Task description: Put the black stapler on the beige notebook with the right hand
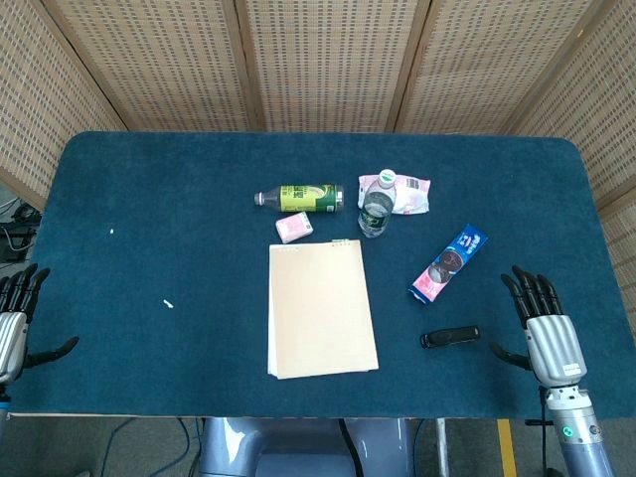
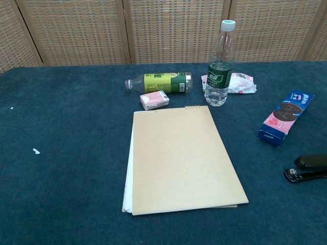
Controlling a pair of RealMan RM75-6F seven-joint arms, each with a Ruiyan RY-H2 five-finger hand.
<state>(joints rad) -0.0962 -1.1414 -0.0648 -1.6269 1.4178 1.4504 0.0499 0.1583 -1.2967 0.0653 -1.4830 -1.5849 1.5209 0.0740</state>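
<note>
The black stapler (image 1: 449,337) lies on the blue table near the front right; in the chest view the stapler (image 2: 307,168) sits at the right edge. The beige notebook (image 1: 320,308) lies flat in the middle, and the chest view shows the notebook (image 2: 179,158) with nothing on it. My right hand (image 1: 542,323) hovers open just right of the stapler, fingers spread, a small gap between them. My left hand (image 1: 14,316) is open at the far left edge of the table. Neither hand shows in the chest view.
A blue cookie box (image 1: 449,263) lies behind the stapler. An upright water bottle (image 2: 221,64), a lying green bottle (image 2: 161,82), a small pink box (image 2: 154,100) and a white-pink wrapper (image 2: 239,82) sit behind the notebook. Wicker screens stand behind the table.
</note>
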